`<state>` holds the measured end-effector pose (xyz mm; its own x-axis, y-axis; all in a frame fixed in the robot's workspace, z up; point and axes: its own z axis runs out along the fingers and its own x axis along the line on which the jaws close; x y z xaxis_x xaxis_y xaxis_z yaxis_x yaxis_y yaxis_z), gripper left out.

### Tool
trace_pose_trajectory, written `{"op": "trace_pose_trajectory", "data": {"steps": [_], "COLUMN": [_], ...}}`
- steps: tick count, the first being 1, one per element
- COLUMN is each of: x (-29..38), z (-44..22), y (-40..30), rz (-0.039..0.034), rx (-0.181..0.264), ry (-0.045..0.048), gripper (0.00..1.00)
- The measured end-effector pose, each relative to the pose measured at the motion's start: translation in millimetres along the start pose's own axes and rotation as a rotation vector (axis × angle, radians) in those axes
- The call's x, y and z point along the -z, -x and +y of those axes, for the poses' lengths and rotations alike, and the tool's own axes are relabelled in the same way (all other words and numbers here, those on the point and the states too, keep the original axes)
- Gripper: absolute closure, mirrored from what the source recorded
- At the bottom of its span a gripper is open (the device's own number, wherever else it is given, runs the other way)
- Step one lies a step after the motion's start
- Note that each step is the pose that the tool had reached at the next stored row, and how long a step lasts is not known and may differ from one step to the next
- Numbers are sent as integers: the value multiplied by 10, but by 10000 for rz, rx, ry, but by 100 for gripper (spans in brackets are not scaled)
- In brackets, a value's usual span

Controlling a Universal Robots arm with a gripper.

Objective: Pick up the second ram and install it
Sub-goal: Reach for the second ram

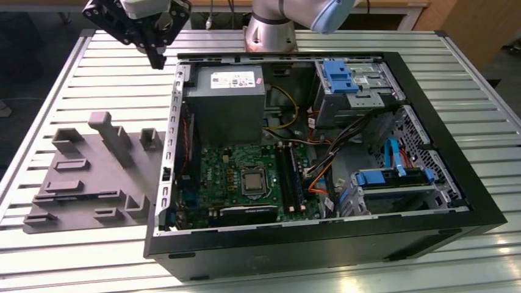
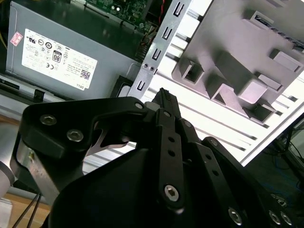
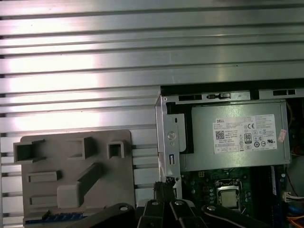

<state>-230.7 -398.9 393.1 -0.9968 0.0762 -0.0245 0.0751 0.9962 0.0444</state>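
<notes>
Workbench scene: an open computer case (image 1: 326,244) sits on a slatted metal desk (image 1: 82,256), with a grey holder tray (image 1: 106,183) beside it. The jaws hang high above the desk, next to the case's far corner, with their tips pressed together and nothing between them.

The second ram (image 3: 52,217) seems to be the thin dark-bluish strip in the tray. It lies well below the jaws, at the tray end farthest from them, though too little of it shows to be sure. Its long axis appears to run along that tray end, level with the desk. That puts it roughly square to the long black memory slots (image 1: 287,174) on the motherboard, which lie below the jaws inside the case. Which end of the stick is which cannot be told.

Judging by its kind, the stick is likely light, stiff, thin and easily damaged. It is probably best held near mid-length across its flat faces, clear of the contact edge, with a gentle squeeze.
</notes>
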Motion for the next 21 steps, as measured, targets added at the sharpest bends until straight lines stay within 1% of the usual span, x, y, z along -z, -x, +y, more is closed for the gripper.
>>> {"op": "trace_pose_trajectory", "data": {"steps": [21], "x": [1], "z": [-9], "y": [-117], "rz": [0], "rx": [0], "ry": [0], "gripper": [89]}}
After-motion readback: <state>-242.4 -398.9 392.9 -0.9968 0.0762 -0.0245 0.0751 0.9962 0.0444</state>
